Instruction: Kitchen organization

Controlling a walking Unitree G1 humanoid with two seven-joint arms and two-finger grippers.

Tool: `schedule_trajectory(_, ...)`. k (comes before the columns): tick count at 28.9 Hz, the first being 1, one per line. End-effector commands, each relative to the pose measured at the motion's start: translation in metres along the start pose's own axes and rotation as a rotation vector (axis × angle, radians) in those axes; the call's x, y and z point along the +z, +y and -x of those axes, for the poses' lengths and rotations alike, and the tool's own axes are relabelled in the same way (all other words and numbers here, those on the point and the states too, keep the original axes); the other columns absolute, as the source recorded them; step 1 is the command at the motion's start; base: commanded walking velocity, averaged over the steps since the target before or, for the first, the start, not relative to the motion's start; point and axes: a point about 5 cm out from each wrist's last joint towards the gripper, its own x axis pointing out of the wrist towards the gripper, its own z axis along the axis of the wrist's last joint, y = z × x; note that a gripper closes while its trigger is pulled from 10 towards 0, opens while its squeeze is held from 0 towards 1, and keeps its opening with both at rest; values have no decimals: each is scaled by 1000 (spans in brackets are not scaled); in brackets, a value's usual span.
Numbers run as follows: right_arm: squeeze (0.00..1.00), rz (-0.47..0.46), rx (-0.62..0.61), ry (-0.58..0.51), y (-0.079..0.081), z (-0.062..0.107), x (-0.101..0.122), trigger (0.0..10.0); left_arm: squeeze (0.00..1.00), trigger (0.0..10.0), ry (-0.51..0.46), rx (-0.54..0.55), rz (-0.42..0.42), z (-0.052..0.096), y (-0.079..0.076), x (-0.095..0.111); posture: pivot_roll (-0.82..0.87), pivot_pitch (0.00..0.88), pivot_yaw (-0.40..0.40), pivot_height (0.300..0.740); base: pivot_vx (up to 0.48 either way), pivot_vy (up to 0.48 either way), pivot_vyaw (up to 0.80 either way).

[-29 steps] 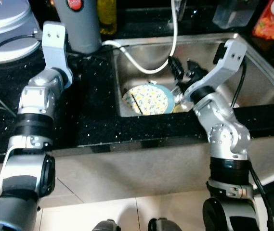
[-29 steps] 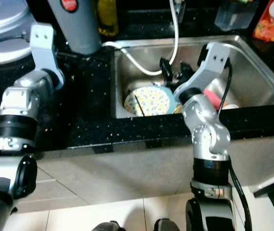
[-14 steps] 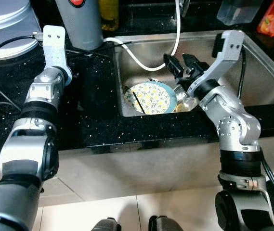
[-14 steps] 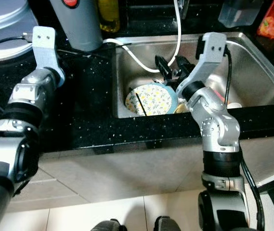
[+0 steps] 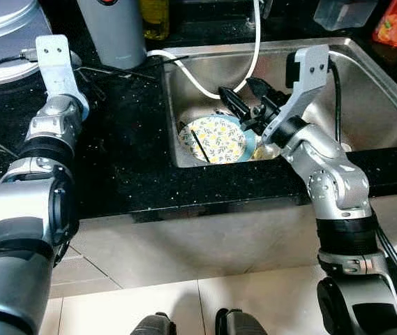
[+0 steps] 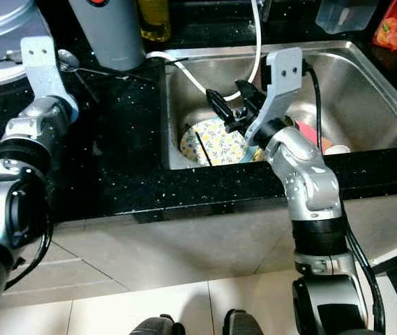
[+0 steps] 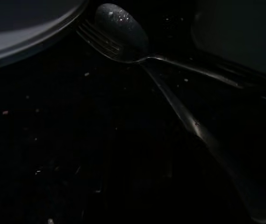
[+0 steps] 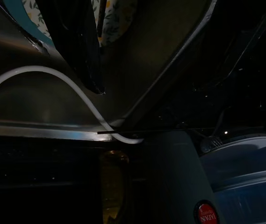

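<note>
A floral plate point(image 5: 215, 139) with a blue rim leans in the near left corner of the steel sink point(image 5: 365, 84). My right gripper point(image 5: 244, 99) hovers well above the plate's far edge, open, with nothing between its fingers. One black finger point(image 8: 83, 46) crosses the plate in the right wrist view. My left gripper point(image 5: 92, 78) reaches over the black counter point(image 5: 128, 153) beside the sink. The left wrist view is dark and looks at a spoon point(image 7: 121, 30) and a fork point(image 7: 95, 37) lying crossed on that counter.
A white hose point(image 5: 250, 63) curves down into the sink. A grey flask point(image 5: 111, 28) and a yellow bottle point(image 5: 155, 17) stand behind the counter, and a white lidded appliance point(image 5: 3, 21) is at the far left. A pink item point(image 6: 310, 136) and a white cup point(image 6: 334, 149) lie in the sink.
My right gripper has shifted slightly left and now sits over the plate. The left arm has shifted a little towards the back left. The camera view has also moved.
</note>
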Motion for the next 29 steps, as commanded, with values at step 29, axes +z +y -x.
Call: schedule_trajectory(29, 0, -3, -15, -37, 6, 13, 5, 10000, 0, 10000, 80, -70, 60, -1, -15, -10, 45, 222, 58, 740, 0, 0, 0)
